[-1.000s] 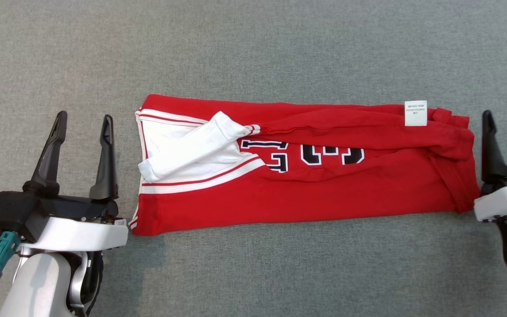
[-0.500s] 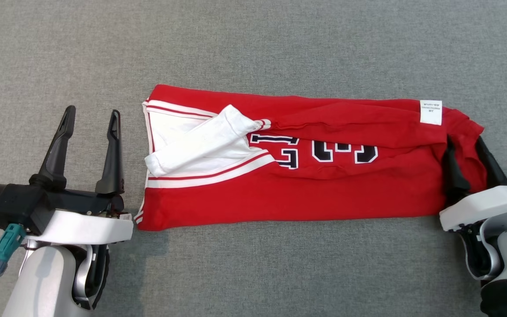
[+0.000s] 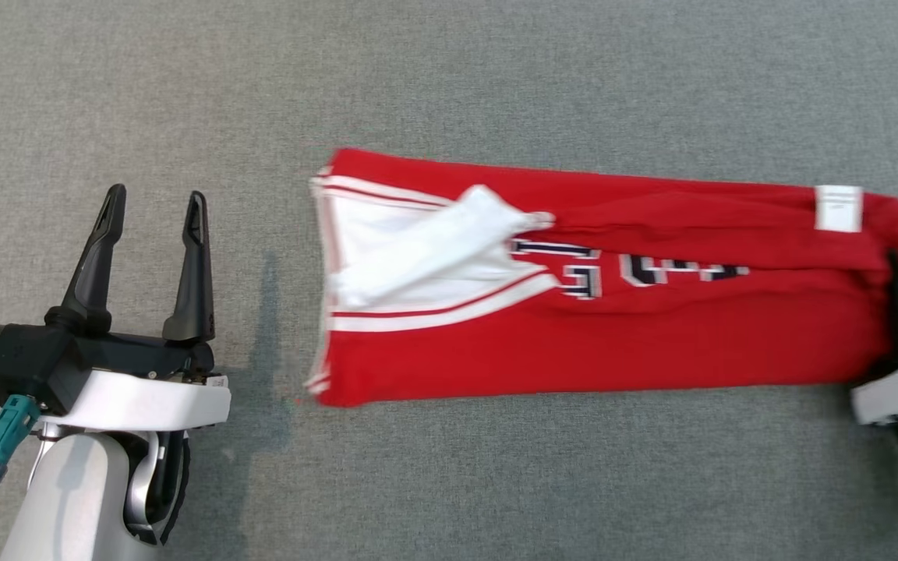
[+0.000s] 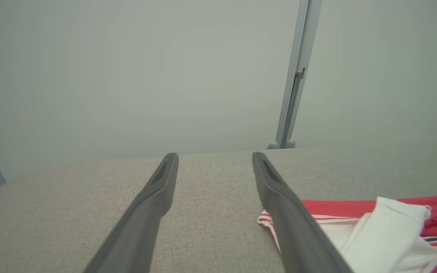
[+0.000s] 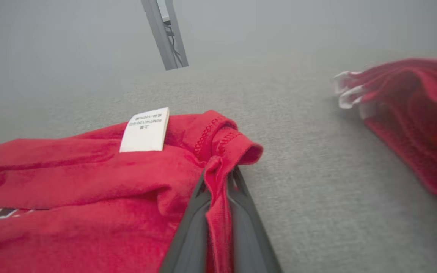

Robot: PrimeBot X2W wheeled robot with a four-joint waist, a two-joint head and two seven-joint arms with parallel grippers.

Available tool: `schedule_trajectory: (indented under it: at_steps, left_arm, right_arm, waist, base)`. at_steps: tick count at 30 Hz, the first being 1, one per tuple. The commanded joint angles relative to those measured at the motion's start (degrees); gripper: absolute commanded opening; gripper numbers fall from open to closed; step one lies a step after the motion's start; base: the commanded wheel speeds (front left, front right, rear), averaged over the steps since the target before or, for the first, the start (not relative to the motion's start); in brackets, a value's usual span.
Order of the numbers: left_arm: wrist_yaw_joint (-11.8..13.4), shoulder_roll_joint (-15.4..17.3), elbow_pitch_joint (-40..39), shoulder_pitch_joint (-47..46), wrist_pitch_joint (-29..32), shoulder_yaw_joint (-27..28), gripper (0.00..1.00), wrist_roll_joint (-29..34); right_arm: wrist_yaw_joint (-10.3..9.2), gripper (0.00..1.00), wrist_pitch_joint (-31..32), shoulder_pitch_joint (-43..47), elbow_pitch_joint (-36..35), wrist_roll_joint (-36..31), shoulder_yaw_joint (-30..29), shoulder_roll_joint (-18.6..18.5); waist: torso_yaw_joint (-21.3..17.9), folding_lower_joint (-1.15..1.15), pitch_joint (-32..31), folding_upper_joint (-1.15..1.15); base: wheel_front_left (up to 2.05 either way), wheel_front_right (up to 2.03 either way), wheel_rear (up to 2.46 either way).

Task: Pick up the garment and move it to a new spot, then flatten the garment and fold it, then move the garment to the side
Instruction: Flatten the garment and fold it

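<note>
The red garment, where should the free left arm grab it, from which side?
Probably the striped hem corner of the garment, approached from the robot's left, low over the surface. That edge lies flat, faces the open left jaws, and sits opposite the end the right jaws pinch.

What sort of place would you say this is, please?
Most likely a robot test cell or lab rather than a home: a broad grey fabric-covered work surface, a bare pale wall with a metal frame post behind it, and a red jersey plus a second red garment laid out.
</note>
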Motion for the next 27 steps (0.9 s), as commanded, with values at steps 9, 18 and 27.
schedule_trajectory:
  at_steps: [9,18,27]
  left_arm:
    - [-1.0,-0.6,0.3,-0.3,-0.3,1.3,1.0,0.7]
    - [-1.4,-0.8,1.1,-0.1,-0.2,1.2,1.0,2.0]
    - [-1.7,-1.5,1.6,-1.4,-0.3,0.5,1.0,2.8]
  right_arm:
    - [-0.18,0.0,0.4,1.3,-6.3,-1.4,-8.8,-1.9]
    - [-0.16,0.0,9.8,0.5,-27.1,-0.3,1.5,4.1]
    - [-0.16,0.0,14.9,-3.6,-31.0,-0.2,14.5,10.2]
  waist:
    - [-0.6,0.0,-0.7,0.0]
    - [-0.5,0.0,-1.8,0.0]
    - [1.7,0.0,-1.3,0.0]
  base:
    - [0.0,0.0,0.0]
    - [0.0,0.0,0.0]
    - [0.0,0.0,0.0]
